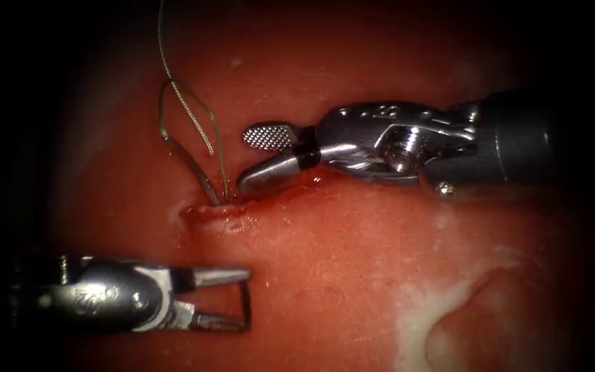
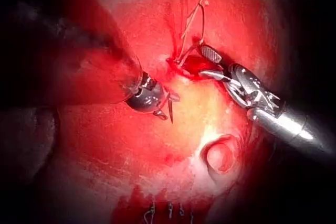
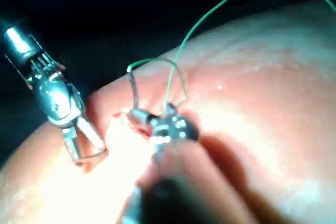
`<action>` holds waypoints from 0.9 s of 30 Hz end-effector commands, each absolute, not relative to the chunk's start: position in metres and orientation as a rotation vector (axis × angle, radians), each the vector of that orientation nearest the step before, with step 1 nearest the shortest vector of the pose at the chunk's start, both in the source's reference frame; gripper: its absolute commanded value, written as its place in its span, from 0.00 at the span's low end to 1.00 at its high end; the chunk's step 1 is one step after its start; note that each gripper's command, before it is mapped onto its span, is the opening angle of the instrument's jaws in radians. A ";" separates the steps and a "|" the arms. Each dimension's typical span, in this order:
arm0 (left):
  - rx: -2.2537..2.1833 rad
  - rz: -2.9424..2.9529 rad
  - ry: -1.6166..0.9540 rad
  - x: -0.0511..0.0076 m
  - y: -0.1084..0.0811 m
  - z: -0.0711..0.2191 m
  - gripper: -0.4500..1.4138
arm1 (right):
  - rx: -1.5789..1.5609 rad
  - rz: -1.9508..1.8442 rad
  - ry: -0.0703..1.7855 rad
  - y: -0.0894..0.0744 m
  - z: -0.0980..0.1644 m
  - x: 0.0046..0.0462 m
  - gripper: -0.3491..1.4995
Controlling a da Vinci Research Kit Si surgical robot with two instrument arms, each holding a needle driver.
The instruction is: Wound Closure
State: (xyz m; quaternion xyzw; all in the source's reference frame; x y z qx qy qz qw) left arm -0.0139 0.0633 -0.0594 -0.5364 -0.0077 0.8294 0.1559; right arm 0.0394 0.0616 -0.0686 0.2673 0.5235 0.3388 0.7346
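Note:
The curved needle stands in the tissue at the left end of the cut, its tail raised up and to the left. Neither tool holds it. The thread runs from the tail, loops, and dips into the cut beside the needle. My right tool is open just right of the needle, lower jaw resting on the tissue, holding nothing. My left tool lies below the cut, open, with a short dark strand across its tips that I cannot identify. The needle and thread also show in the right wrist view.
Red fluid pools along the cut under the right tool's lower jaw. A pale fatty patch with a rounded bump lies to the lower right. In the left wrist view, several short thread ends stick up from the tissue far from the cut.

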 end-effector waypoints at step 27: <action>-1.522 2.115 -0.137 -0.0157 0.063 -0.060 0.05 | 0.678 0.448 1.216 0.058 -0.073 0.0407 0.00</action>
